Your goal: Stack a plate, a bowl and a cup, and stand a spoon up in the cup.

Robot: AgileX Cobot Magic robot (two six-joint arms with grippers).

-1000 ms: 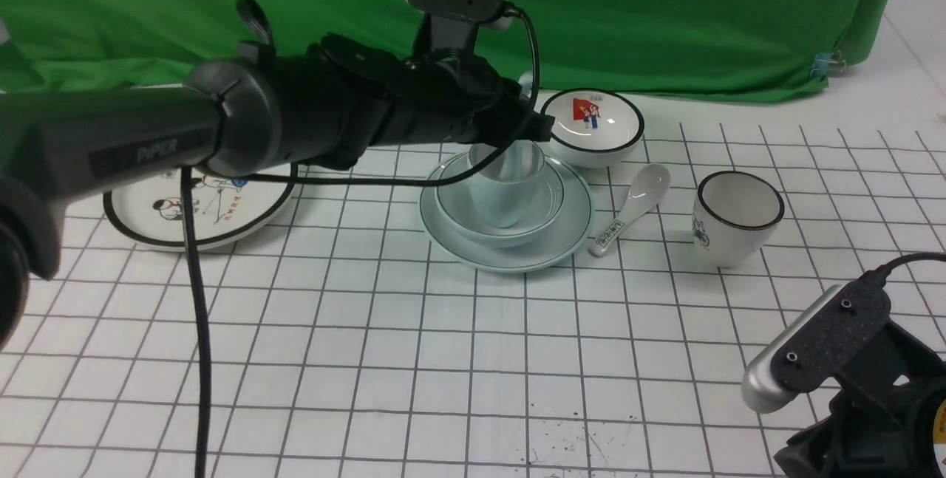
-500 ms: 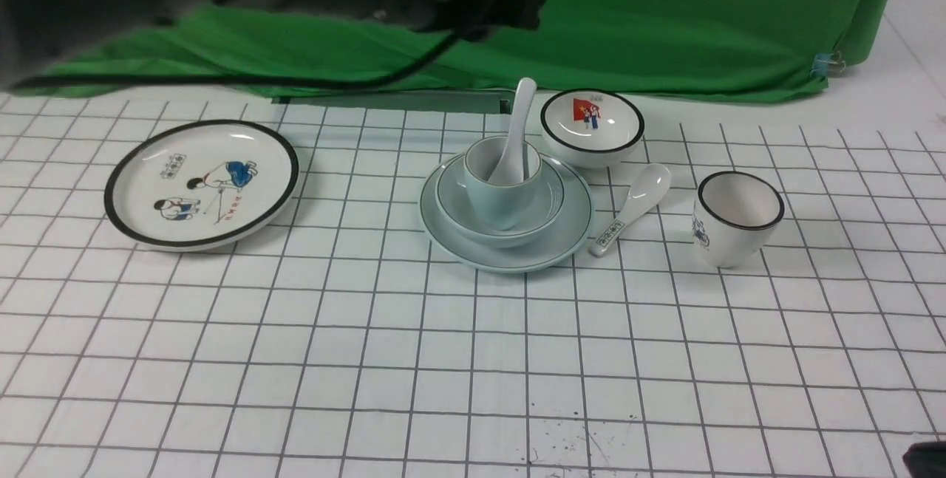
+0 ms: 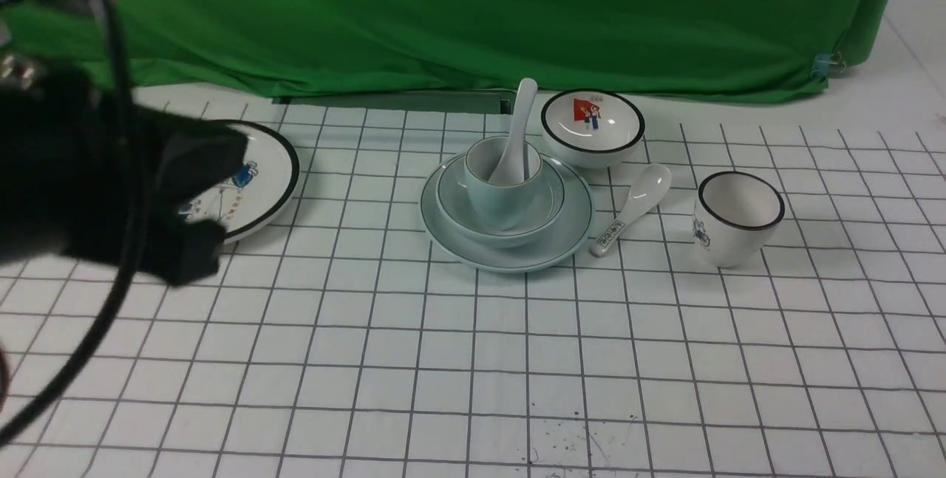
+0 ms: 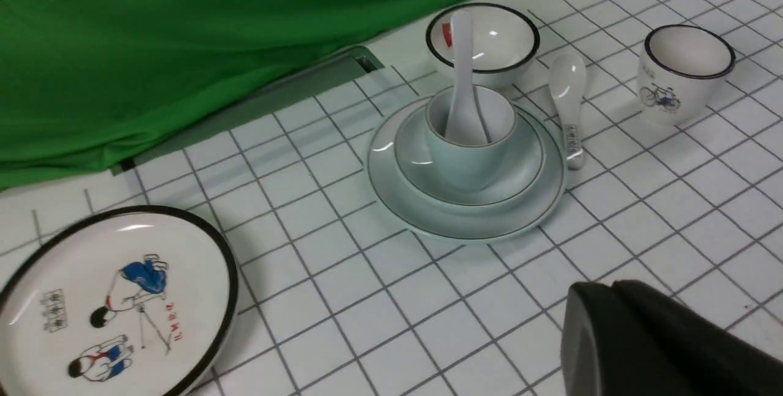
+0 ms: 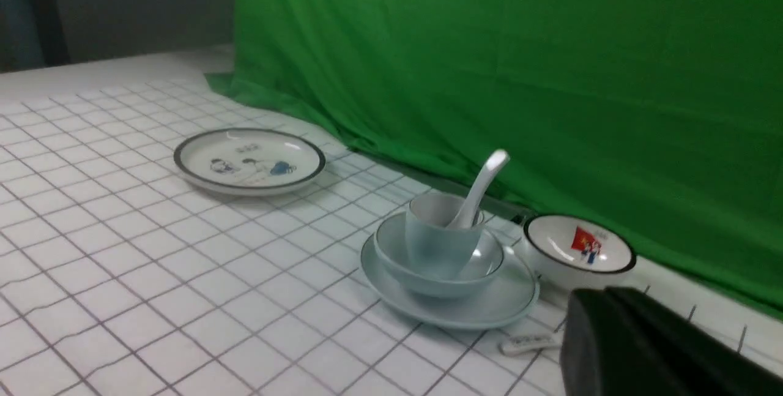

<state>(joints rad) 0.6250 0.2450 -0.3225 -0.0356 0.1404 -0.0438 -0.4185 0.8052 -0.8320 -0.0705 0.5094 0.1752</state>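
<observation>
Left claw point(image 4: 602, 322): jaws closed together, nothing in them, well apart from the stack. Right claw point(image 5: 596, 328): also closed, holding nothing. Stack sits on the counter point(image 3: 369, 404): plate point(image 3: 517, 260) at the bottom, bowl point(image 3: 550, 205) on it, cup point(image 3: 501, 205) in the bowl, spoon point(image 3: 522, 112) leaning in the cup, handle up. Looks complete; no regrip needed, I'd say.

If one is: all four look like glazed ceramic, so rigid, slick, chippable. Spoon should be light; take it by the upper handle, gentle squeeze, lift along its tilt. Cup has no handle: pinch the wall at the rim, clear of the spoon. Bowl and plate probably heavier; rim grip, unload first. A knock on the spoon handle could tip the cup.
</observation>
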